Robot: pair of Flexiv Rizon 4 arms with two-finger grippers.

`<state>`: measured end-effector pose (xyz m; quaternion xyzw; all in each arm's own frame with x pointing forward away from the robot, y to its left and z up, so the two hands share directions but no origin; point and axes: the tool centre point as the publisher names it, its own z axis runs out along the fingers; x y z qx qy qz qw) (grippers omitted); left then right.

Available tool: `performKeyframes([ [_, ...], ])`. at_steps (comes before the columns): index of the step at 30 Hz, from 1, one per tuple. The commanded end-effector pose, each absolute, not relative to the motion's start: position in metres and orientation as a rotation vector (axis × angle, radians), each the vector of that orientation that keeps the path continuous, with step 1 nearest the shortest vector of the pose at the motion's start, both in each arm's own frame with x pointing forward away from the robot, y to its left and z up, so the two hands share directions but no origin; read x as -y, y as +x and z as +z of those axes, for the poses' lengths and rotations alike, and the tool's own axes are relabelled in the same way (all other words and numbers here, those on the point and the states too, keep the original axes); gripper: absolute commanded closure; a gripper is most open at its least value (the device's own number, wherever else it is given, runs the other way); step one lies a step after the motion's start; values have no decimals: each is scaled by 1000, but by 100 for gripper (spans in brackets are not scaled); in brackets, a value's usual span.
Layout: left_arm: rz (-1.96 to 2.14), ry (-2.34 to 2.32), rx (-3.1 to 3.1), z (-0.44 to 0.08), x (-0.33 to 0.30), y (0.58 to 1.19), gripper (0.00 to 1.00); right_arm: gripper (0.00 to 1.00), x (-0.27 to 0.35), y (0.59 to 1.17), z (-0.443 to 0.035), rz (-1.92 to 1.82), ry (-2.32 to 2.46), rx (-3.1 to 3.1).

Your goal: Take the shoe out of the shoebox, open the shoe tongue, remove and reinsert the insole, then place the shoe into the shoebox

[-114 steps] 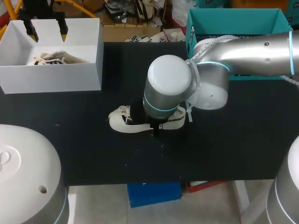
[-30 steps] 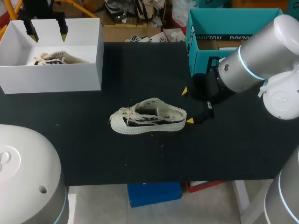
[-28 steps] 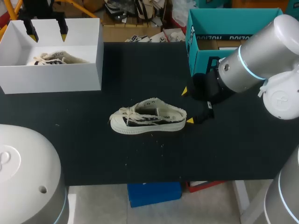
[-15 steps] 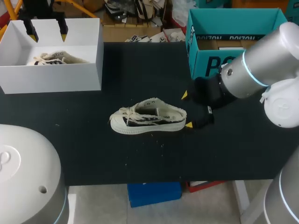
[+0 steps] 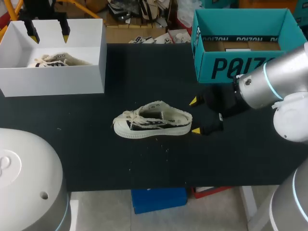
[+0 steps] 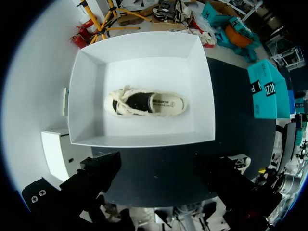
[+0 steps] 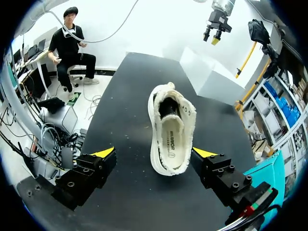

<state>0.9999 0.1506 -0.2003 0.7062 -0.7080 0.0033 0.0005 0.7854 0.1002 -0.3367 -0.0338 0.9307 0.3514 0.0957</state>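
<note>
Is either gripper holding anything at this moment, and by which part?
Nothing is held. The right gripper is open, its fingers either side of the shoe at its heel without touching; the left gripper hangs open above the white box.

**A:** anyone spotting any lettering in this one?

**B:** yeah, a few bits. Big dark block letters are running across the front wall of the teal box [image 5: 240,67] at the back of the worktop [image 5: 96,154]. A small dark stamp is sitting on the insole [image 7: 172,137] of the shoe [image 5: 153,120] out in the open. The same kind of stamp is showing inside the second shoe [image 6: 147,102] in the white box [image 6: 86,91]. No numbers or signs are showing up for me.
</note>
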Motion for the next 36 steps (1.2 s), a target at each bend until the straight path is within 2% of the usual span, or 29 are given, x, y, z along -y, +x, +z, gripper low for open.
performKeyframes([
  [1,6,2219,2223,-200,-151,1000,0,0,-106,804,-349,1117,-123,-2753],
  [14,6,2219,2223,-200,-151,1000,0,0,-106,832,-379,1248,-79,-2758],
  [36,6,2219,2223,-200,-151,1000,0,0,-119,843,-417,1392,-57,-2749],
])
